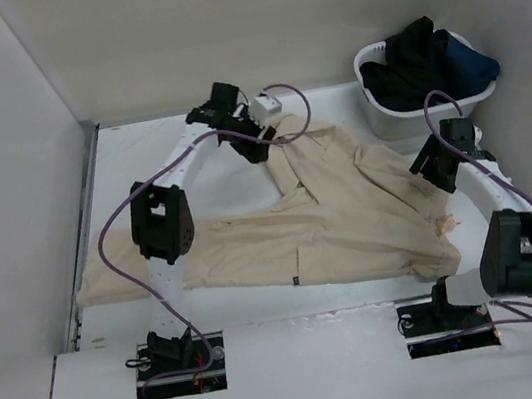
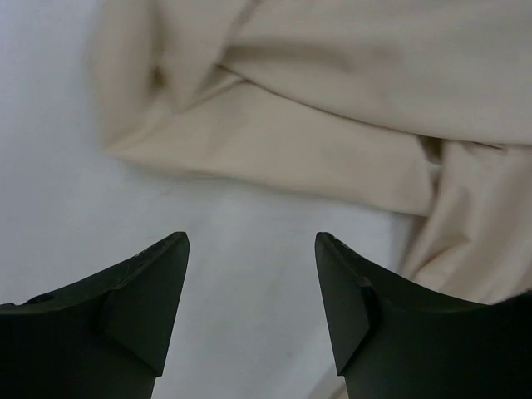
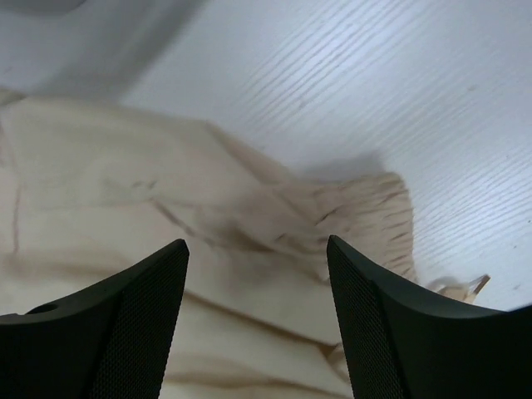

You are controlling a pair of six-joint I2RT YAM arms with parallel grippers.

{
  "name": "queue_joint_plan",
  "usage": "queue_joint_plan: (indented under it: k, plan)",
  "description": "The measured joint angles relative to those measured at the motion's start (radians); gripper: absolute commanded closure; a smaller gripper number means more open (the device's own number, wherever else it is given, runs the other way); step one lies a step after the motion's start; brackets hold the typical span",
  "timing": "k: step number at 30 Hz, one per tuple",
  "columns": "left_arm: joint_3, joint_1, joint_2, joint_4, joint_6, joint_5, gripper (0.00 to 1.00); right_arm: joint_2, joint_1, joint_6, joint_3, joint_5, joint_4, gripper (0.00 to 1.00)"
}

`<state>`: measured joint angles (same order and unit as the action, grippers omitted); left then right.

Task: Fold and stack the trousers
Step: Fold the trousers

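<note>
Looking down from the top external view, we count two arms, one pair of trousers and one basket. The trousers lie spread, rumpled, across the white table, with one small dark tag at their near edge. The left arm stretches far forward, with the left gripper at the far end of the cloth. The right arm is bent back at the elbow, with the right gripper over the cloth's right part. The basket stands at the far right corner, holding dark clothes.

From the left wrist, we see the left gripper with its two fingers spread wide and holding nothing, over bare table; folded trousers lie just beyond.

From the right wrist, the right gripper also has two fingers wide apart and empty, hanging over the trousers, whose gathered hem meets the table.
</note>
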<state>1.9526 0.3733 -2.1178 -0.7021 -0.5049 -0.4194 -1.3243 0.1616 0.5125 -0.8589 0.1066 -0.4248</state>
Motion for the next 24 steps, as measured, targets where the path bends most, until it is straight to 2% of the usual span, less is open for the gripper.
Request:
queue_joint_plan:
  k: [4, 5, 6, 8, 14, 17, 18, 20, 22, 23, 24]
  plan:
    - [0.003, 0.066, -0.132, -0.083, 0.066, -0.023, 0.38, -0.123, 0.060, -0.006, -0.025, 0.008, 0.035, 0.26]
    - [0.011, 0.071, -0.163, -0.097, 0.085, -0.026, 0.39, -0.152, 0.069, -0.012, -0.041, 0.009, 0.037, 0.24]
    - [0.017, 0.073, -0.188, -0.104, 0.101, -0.029, 0.39, -0.178, 0.076, -0.016, -0.058, 0.008, 0.037, 0.17]
    - [0.024, 0.076, -0.228, -0.110, 0.132, -0.035, 0.39, -0.221, 0.080, -0.029, -0.092, 0.004, 0.038, 0.15]
    - [0.045, 0.088, -0.230, -0.108, 0.217, -0.059, 0.41, -0.240, 0.074, -0.065, -0.104, -0.013, 0.042, 0.18]
    - [0.045, 0.092, -0.230, -0.099, 0.263, -0.095, 0.44, -0.240, 0.073, -0.081, -0.104, -0.014, 0.042, 0.24]
    - [0.045, 0.093, -0.230, -0.091, 0.279, -0.109, 0.48, -0.240, 0.072, -0.089, -0.105, -0.014, 0.042, 0.27]
    - [0.045, 0.093, -0.230, -0.076, 0.306, -0.124, 0.63, -0.240, 0.070, -0.098, -0.104, -0.014, 0.042, 0.33]
    - [0.051, 0.096, -0.236, -0.068, 0.326, -0.135, 0.90, -0.240, 0.066, -0.101, -0.105, -0.016, 0.042, 0.39]
    - [0.056, 0.096, -0.243, -0.063, 0.336, -0.137, 0.97, -0.240, 0.066, -0.103, -0.105, -0.018, 0.042, 0.45]
    - [0.060, 0.098, -0.249, -0.056, 0.340, -0.140, 1.00, -0.241, 0.066, -0.105, -0.104, -0.023, 0.042, 0.53]
